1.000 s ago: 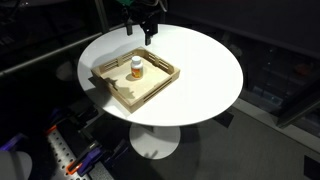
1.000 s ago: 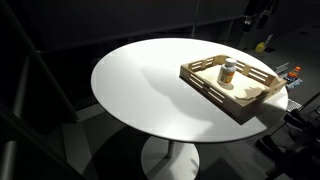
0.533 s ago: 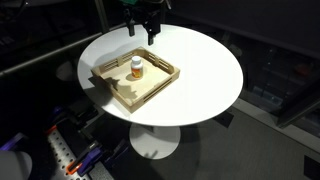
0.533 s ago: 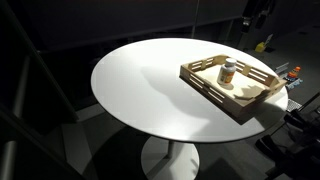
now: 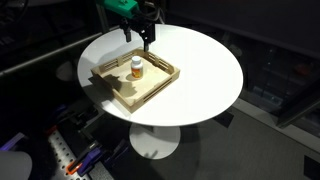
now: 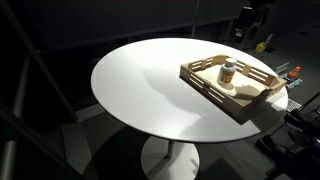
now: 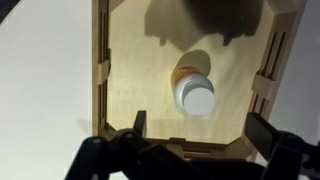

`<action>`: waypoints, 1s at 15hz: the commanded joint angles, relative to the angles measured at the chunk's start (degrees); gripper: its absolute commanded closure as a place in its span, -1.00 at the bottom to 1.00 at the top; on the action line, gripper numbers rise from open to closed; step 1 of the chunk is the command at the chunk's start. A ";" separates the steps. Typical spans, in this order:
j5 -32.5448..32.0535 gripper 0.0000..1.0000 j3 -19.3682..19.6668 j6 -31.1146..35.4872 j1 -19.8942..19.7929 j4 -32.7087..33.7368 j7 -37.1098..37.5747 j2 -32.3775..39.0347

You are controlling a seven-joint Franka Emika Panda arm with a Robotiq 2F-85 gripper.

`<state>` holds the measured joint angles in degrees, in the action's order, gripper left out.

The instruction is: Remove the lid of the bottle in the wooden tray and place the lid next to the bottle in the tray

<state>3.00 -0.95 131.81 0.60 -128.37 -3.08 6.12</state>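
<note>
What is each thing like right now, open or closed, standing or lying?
wooden tray: flat on the table.
bottle: upright in the tray, closed.
lid: on the bottle.
gripper: open, empty, above the tray.

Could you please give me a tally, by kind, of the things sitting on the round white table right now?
Wooden tray: 1
Orange bottle, standing in the tray: 1
White lid, on top of the bottle: 1
Total: 3
</note>
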 commanded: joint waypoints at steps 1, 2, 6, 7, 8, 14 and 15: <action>1.32 -1.00 -1.04 3.17 0.48 -0.03 -1.51 2.58; 0.92 -1.00 -1.25 3.99 0.67 -0.03 -1.13 3.31; -0.31 -1.00 -1.66 6.89 1.62 0.04 0.01 6.05; -0.52 -1.00 -1.70 7.12 1.79 0.13 0.15 6.57; -0.81 -1.00 -1.69 7.46 1.96 0.13 0.41 6.98; -2.12 -1.00 -1.36 7.94 2.30 0.51 0.83 8.61; -2.38 -1.00 -1.32 7.94 2.31 0.54 0.93 8.70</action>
<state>2.27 -2.51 139.29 2.82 -128.48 -3.13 14.27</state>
